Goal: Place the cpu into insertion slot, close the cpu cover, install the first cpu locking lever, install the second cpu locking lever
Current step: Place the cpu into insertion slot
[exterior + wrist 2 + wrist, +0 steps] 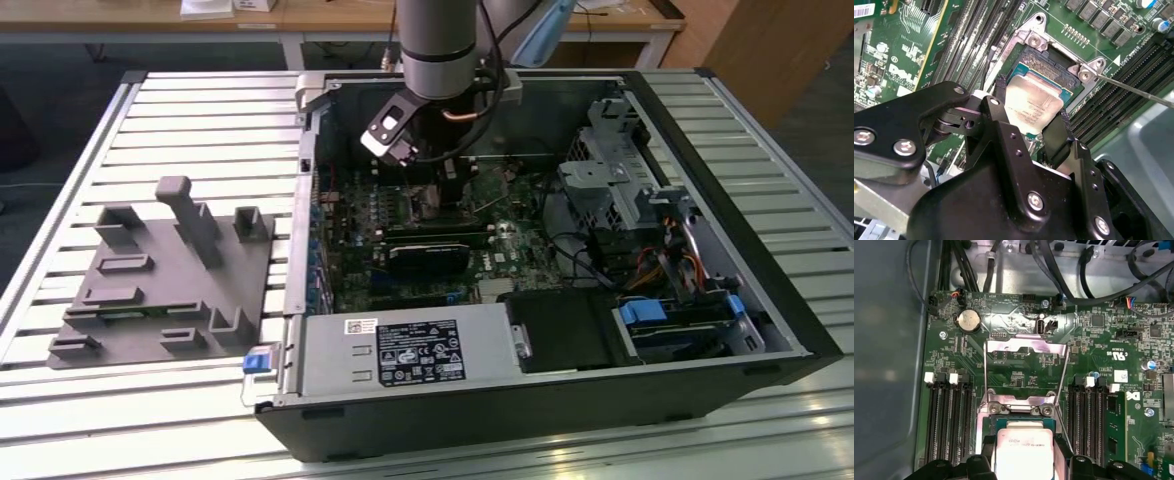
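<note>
Grey-brown metal tops the cpu (1035, 102), which sits directly over the insertion slot (1050, 59) on the green motherboard (1104, 340); I cannot tell whether it is fully seated. The gripper (1031, 107) has its black fingers (1000, 92) closed against two opposite edges of the chip. In the first wrist view the silvery cpu cover (1026, 345) stands flipped open just beyond the socket, between banks of black memory slots (949, 420). In the exterior view the gripper (450, 183) reaches down into the open computer case (561, 415).

The tool (1025, 444) grips the cpu (1024, 460) over the insertion slot (1019, 419); the cpu cover (1026, 346) lies open.
</note>
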Tool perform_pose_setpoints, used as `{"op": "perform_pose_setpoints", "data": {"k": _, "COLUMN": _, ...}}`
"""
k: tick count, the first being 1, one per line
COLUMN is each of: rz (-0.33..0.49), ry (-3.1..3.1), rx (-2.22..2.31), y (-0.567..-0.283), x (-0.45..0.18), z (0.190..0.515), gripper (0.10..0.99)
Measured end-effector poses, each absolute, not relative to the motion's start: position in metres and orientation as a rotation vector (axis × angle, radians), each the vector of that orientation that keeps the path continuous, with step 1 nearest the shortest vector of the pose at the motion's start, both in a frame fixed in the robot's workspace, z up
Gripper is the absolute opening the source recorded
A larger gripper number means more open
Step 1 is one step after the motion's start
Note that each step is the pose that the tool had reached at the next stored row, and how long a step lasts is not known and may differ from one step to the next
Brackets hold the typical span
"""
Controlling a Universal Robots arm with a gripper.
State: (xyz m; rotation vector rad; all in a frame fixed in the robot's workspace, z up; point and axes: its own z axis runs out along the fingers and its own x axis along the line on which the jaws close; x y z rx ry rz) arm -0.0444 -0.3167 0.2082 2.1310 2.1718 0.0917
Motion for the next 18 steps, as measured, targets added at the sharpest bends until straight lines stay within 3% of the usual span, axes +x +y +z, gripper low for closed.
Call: {"op": "perform_pose_setpoints", "data": {"k": 18, "rz": 0.087, "ry": 2.173, "rx": 2.132, "y": -0.315, "x": -0.047, "z": 0.195, "gripper": 0.541}}
